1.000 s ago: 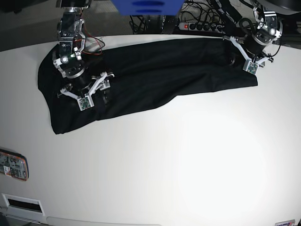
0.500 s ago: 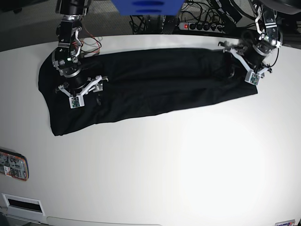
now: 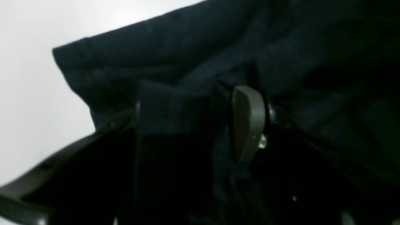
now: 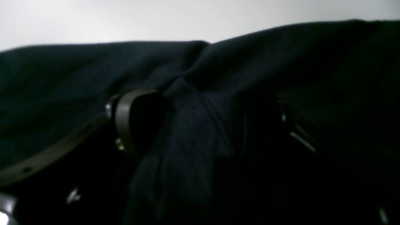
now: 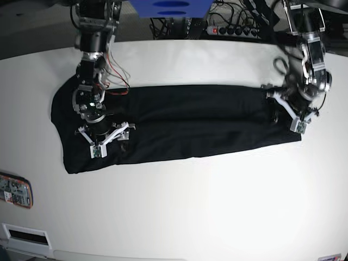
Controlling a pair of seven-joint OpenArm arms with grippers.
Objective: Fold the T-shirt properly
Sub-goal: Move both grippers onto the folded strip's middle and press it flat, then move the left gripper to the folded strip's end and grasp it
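The black T-shirt [image 5: 185,122] lies as a long, flat band across the white table [image 5: 206,206]. My right gripper [image 5: 109,138] sits low on its left part, and the right wrist view shows a bunch of cloth [image 4: 187,131] pinched between the fingers of that gripper [image 4: 209,125]. At the shirt's right end, my left gripper [image 5: 283,111] presses on the cloth. In the left wrist view a fold of the T-shirt [image 3: 168,109] is caught inside this gripper [image 3: 192,115], next to its grey pad [image 3: 248,122]. The label mark is hidden.
A small device with an orange rim [image 5: 15,190] lies at the table's left edge. Behind the table are a blue object [image 5: 168,6], a power strip [image 5: 234,30] and cables. A white panel with a slot [image 5: 24,235] sits at the front left corner.
Both grippers have moved toward the table's front, dragging the T-shirt with them. The cloth has stretched into a straighter, flatter band.
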